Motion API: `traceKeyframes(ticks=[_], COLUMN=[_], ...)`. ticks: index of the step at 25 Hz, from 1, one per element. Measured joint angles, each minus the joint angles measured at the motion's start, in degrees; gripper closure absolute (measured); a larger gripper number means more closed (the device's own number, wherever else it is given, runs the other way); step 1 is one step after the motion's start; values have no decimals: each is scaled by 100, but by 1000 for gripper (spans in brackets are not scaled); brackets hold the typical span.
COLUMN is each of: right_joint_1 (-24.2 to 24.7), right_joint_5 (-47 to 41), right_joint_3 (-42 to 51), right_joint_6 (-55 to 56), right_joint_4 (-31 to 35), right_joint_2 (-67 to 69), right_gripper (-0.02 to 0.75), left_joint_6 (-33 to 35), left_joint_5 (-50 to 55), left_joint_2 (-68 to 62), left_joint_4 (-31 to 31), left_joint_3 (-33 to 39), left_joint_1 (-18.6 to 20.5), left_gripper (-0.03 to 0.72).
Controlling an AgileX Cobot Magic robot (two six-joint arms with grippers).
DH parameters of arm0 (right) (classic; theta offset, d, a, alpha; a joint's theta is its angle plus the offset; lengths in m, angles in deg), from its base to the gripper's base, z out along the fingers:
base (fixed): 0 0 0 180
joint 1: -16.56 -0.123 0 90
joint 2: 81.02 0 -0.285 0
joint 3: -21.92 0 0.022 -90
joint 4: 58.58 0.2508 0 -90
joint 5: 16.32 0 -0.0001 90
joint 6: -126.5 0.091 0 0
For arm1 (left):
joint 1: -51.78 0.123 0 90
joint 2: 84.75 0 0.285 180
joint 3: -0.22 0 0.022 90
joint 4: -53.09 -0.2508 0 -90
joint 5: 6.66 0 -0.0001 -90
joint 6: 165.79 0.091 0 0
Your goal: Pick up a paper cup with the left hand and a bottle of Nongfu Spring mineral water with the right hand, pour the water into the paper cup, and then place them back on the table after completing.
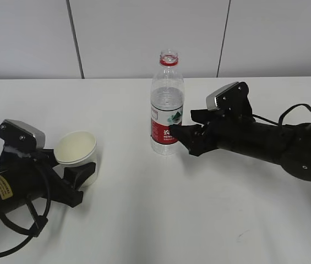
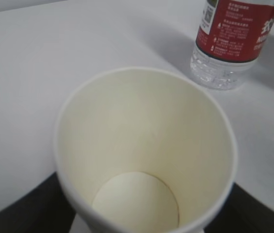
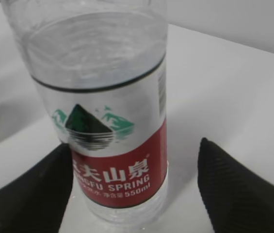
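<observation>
The cup (image 2: 146, 155) sits in my left hand (image 1: 70, 179), empty and tipped; I cannot tell how tight. The bottle (image 3: 98, 111) stands upright on the surface (image 1: 199, 220) just ahead of the spread fingers of my right hand (image 3: 137, 194).

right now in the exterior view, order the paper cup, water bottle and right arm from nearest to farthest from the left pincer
1. Paper cup, at the left pincer itself.
2. Water bottle, mid-table to its right.
3. Right arm, far right, beyond the bottle.

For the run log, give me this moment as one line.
left hand: around empty paper cup | right hand: open, approaching uncapped Nongfu Spring bottle | pouring: not begun
</observation>
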Motion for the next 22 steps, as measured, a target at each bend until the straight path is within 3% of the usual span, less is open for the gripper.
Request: traceKeyframes(ticks=[10,22], right_joint_1=[-93,-284], right_joint_5=[0,0], right_joint_3=[-553,-1035], right_joint_6=[216,248], right_joint_4=[-474,-476], right_joint_2=[338,703], right_gripper=[151,152], left_joint_6=[0,0], left_joint_5=[0,11], left_joint_2=[0,0], left_joint_4=[-6,-6], left_joint_3=[0,0], left_joint_1=[0,0], left_gripper=[238,239])
